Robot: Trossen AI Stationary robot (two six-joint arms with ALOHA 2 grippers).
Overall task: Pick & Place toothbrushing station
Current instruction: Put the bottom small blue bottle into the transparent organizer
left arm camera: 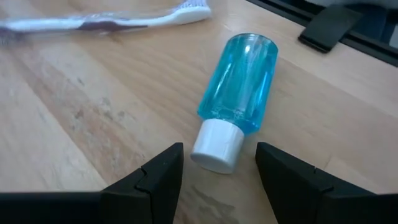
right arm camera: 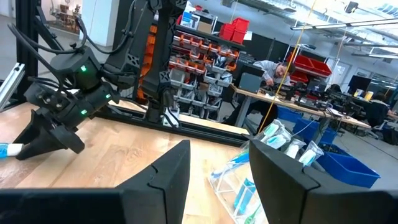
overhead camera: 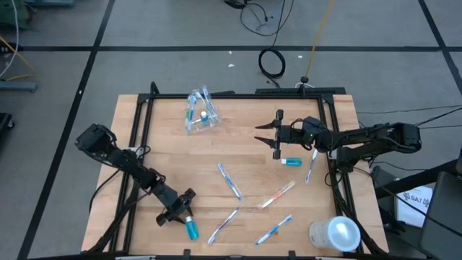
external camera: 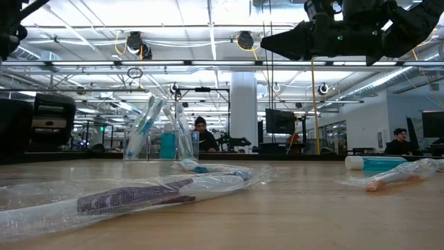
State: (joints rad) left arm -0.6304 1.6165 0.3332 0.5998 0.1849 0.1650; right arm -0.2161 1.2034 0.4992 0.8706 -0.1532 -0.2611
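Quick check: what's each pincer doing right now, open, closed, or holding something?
Left pincer: open, empty, straddling the mouthwash bottle.
Right pincer: open, empty, raised above the table.

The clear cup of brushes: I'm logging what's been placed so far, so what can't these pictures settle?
- Clear cup, high view: too small to count the brushes inside.
- Same cup, right wrist view: cut off by the picture's bottom edge and partly hidden by that gripper's own finger.
- Toothbrush, left wrist view: handle cut off by the edge.
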